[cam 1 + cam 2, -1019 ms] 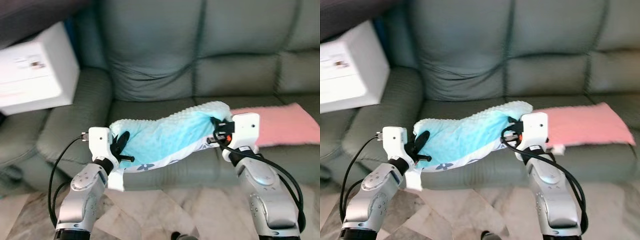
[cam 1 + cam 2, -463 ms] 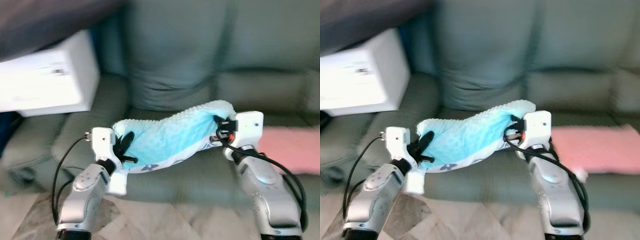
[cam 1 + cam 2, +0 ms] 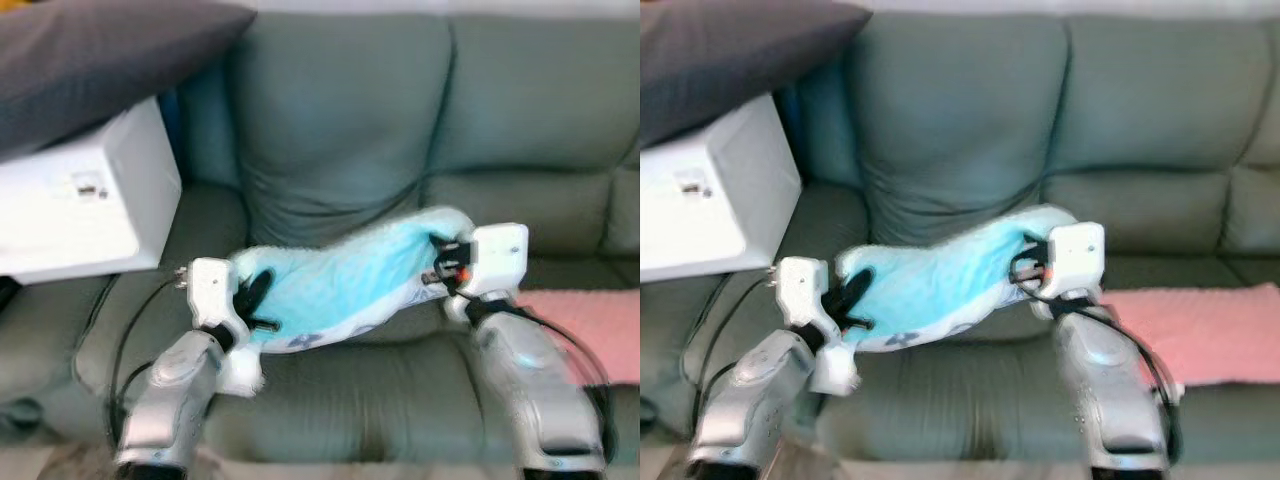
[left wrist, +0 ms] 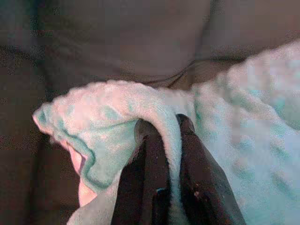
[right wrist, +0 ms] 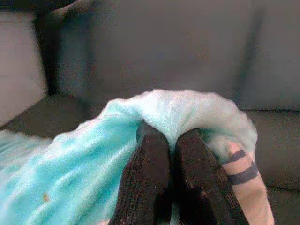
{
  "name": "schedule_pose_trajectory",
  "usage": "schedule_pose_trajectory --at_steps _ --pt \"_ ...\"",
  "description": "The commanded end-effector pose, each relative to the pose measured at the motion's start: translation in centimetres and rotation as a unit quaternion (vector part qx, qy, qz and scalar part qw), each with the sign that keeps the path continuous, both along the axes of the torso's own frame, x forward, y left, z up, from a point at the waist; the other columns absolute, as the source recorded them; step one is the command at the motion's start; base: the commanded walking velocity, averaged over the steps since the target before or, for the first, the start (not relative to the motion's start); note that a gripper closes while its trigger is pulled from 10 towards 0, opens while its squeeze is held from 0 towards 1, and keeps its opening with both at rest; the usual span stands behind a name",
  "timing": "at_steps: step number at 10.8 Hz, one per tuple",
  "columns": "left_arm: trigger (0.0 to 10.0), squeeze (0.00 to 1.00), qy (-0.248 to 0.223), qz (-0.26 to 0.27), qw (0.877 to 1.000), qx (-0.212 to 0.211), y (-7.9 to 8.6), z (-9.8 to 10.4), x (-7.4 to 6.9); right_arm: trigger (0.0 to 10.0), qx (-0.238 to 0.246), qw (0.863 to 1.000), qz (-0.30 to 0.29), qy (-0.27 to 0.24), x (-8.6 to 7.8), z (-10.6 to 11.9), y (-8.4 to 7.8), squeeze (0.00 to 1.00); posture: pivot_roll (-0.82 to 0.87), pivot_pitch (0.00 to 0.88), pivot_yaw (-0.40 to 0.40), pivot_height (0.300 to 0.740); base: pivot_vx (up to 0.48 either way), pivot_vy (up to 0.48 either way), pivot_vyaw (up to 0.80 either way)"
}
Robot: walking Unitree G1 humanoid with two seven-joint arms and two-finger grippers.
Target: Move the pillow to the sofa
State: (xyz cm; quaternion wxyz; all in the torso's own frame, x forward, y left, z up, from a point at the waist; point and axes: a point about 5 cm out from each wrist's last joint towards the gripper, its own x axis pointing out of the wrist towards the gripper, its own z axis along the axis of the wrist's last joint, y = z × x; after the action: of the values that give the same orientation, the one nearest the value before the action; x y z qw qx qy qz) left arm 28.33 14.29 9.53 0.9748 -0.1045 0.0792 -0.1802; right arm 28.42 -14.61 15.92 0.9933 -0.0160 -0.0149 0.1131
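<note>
Hanging between the two arms, the pillow [image 3: 345,285] is a light turquoise, bumpy-textured cushion with a white patterned underside, held up above the seat of the grey-green sofa [image 3: 420,130] and not resting on it as far as the head views show. The left gripper [image 4: 164,129] is clamped on one end of the pillow, its two black fingers [image 4: 145,173] pinching a fold of the fabric between them. The right gripper [image 5: 171,136] is likewise closed on the other end, its fingers pressed together with a ridge of turquoise cloth bunched over their tips. The pillow sags a little in the middle, its right end higher than its left. Both silver arms reach forward from the lower edge of the head views, which are somewhat blurred, so fine detail of the pattern is hard to read. A white box [image 3: 80,200] sits on the sofa's arm at the robot's left, with a dark grey cushion [image 3: 100,60] above it. A pink cloth [image 3: 1210,330] lies flat on the seat at the robot's right, well apart from the pillow.
</note>
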Motion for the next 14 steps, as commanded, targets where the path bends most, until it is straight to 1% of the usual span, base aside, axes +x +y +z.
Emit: schedule_pose_trajectory --at_steps 1,2,3,5,6,7,8,9,10,11,13,14 --pt "10.0 0.0 -0.003 -0.01 1.0 0.005 -0.4 0.2 -0.1 10.0 0.0 1.0 0.0 -0.013 0.0 0.6 -0.2 0.0 -0.19 0.081 0.028 0.74 0.0 0.0 0.0" --pt "10.0 0.0 -0.002 -0.024 1.0 0.013 -0.6 0.0 -0.1 10.0 -0.001 1.0 -0.003 -0.012 0.0 0.5 -0.1 0.0 -0.19 0.083 0.029 0.74 0.0 0.0 0.0" --pt "10.0 0.0 0.0 -0.032 0.999 0.024 -1.0 -0.4 0.1 10.0 -0.014 1.0 -0.017 -0.006 0.0 0.2 -0.4 0.0 -0.19 0.087 0.03 0.74 0.0 0.0 0.0" --pt "10.0 0.0 0.001 -0.03 0.999 0.044 -1.1 -1.4 0.8 10.0 -0.048 0.997 -0.066 0.014 0.1 -0.7 -1.8 0.0 -0.2 0.098 0.033 0.74 0.0 0.0 0.0" --pt "10.0 0.0 0.003 -0.026 0.998 0.055 -1.1 -2.2 1.3 10.0 -0.056 0.992 -0.104 0.032 -0.1 -1.4 -3.1 0.0 -0.2 0.112 0.038 0.74 0.0 0.0 0.0" --pt "10.0 0.0 0.007 -0.021 0.998 0.053 -1.2 -2.7 1.7 10.0 -0.061 0.99 -0.117 0.047 -0.3 -2.0 -3.5 0.0 -0.21 0.126 0.043 0.74 0.0 0.0 0.0" --pt "10.0 0.0 0.006 -0.024 0.999 0.038 -2.2 -2.8 2.3 10.0 -0.065 0.985 -0.146 0.058 -0.7 -2.4 -4.3 0.0 -0.22 0.156 0.057 0.74 0.0 0.0 0.0" --pt "10.0 0.0 0.007 -0.028 0.999 0.031 -2.7 -2.8 2.5 10.0 -0.062 0.983 -0.162 0.06 -0.8 -2.6 -4.8 0.0 -0.22 0.168 0.063 0.74 0.0 0.0 0.0" --pt "10.0 0.0 0.0 -0.04 0.999 0.03 -3.3 -2.9 2.7 10.0 -0.063 0.98 -0.18 0.061 -1.4 -2.7 -5.3 0.0 -0.23 0.193 0.074 0.74 0.0 0.0 0.0" --pt "10.0 0.0 0.004 -0.048 0.998 0.04 -4.1 -3.3 2.9 10.0 -0.06 0.978 -0.192 0.063 -2.1 -2.9 -5.9 0.0 -0.24 0.226 0.087 0.74 0.0 0.0 0.0" --pt "10.0 0.0 0.006 -0.036 0.999 0.038 -4.4 -4.0 2.9 10.0 -0.054 0.977 -0.193 0.07 -3.1 -3.5 -5.8 0.0 -0.24 0.291 0.099 0.74 0.0 0.0 0.0" --pt "10.0 0.0 0.016 -0.019 0.999 0.046 -4.2 -4.4 3.2 10.0 -0.053 0.977 -0.19 0.077 -3.0 -4.0 -5.8 0.0 -0.24 0.317 0.102 0.74 0.0 0.0 0.0"
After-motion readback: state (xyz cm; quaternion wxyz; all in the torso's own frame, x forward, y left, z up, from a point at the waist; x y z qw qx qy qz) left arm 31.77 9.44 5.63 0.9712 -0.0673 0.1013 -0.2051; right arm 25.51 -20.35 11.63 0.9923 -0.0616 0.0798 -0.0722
